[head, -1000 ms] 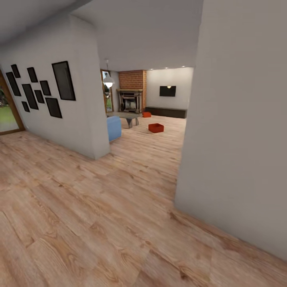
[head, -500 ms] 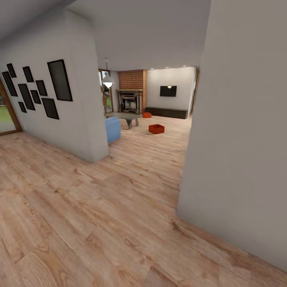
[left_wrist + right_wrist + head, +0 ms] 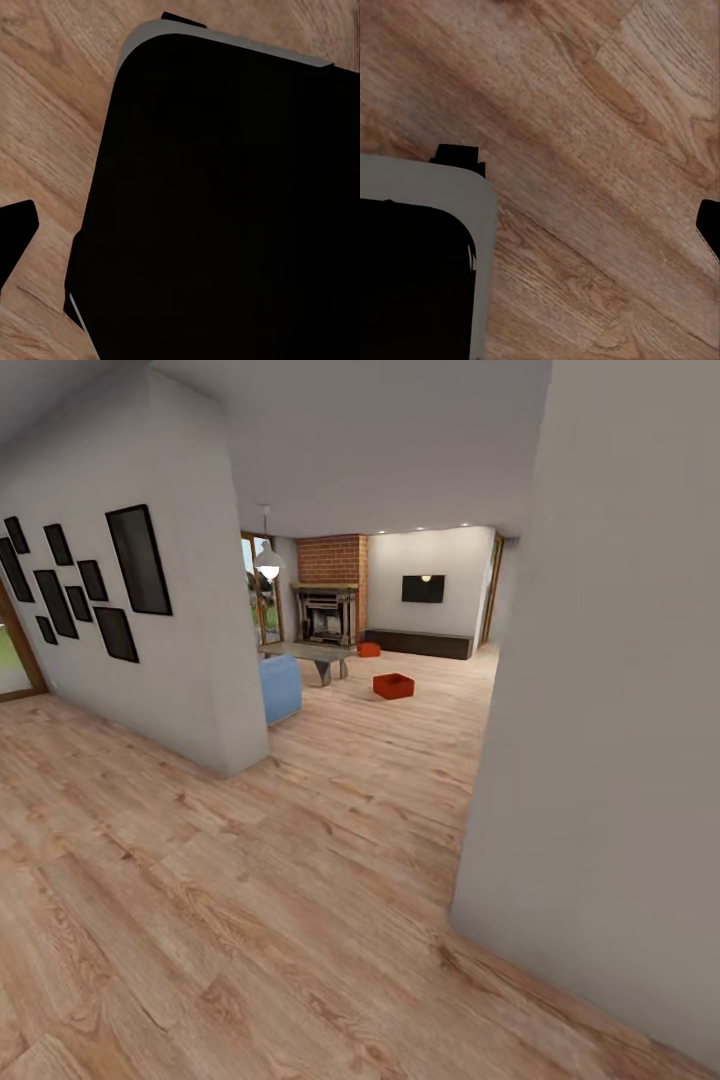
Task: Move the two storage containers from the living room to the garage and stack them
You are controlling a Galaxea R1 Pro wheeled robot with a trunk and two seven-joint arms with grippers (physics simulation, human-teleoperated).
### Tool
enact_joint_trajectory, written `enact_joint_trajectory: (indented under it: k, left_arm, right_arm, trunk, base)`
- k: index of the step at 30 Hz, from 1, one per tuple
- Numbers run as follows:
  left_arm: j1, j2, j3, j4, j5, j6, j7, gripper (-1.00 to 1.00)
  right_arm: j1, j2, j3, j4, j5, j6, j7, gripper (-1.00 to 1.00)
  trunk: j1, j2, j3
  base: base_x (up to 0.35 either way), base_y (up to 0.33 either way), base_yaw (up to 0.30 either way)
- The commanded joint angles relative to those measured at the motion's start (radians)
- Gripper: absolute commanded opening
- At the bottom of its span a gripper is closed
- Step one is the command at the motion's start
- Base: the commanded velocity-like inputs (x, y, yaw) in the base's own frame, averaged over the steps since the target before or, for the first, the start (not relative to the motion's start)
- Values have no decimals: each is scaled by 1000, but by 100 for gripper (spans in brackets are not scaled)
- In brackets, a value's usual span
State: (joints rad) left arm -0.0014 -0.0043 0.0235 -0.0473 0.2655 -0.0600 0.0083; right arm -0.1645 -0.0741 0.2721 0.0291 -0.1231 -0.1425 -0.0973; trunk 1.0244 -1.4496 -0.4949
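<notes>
Two orange-red storage containers stand on the light wood-plank living room floor, far ahead through the opening. The nearer container point(image 3: 393, 685) sits in the open. The farther container point(image 3: 369, 649) is beside the coffee table point(image 3: 312, 654), near the brick fireplace point(image 3: 331, 588). My left gripper point(image 3: 180, 240) shows one dark fingertip point(image 3: 15, 234) at the wrist picture's edge, over planks and my black base point(image 3: 225, 202). One fingertip point(image 3: 709, 225) of my right gripper point(image 3: 540, 225) also sits at the edge. Both are open and hold nothing.
A pale wall corner point(image 3: 610, 710) stands close on my right. A white partition wall point(image 3: 190, 640) with several black picture frames is on my left, with a blue sofa end point(image 3: 281, 688) behind it. The plank floor point(image 3: 300, 880) runs between them.
The camera has moved forward and a little right, so the opening looks wider and the right wall nearer. The containers stay where they were.
</notes>
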Motion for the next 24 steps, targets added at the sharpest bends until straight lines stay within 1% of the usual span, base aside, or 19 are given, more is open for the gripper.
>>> enact_joint_trajectory:
  k: [1, 9, 15, 18, 24]
  left_arm:
    - [0, 0, 2, 0, 3, -3, 1, 100]
    - [0, 1, 1, 0, 4, -3, 1, 100]
    - [0, 1, 1, 0, 4, -3, 1, 100]
    - [0, 1, 1, 1, 4, -3, 1, 100]
    - [0, 1, 1, 0, 4, -3, 1, 100]
  right_arm:
    - [-1, 0, 9, 3, -10, -6, 0, 100]
    - [-1, 1, 9, 3, -10, -6, 1, 100]
    - [-1, 9, 7, 3, -10, -6, 0, 100]
    - [-1, 6, 6, 3, -10, -6, -1, 100]
    - [-1, 3, 7, 3, -10, -7, 0, 100]
  trunk:
    - [1, 0, -1]
    - [1, 0, -1]
    - [1, 0, -1]
    - [1, 0, -1]
    - [1, 0, -1]
  base:
    - [324, 0, 0]
    - [324, 0, 0]
    - [324, 0, 11]
    - [324, 0, 176]
    - [324, 0, 255]
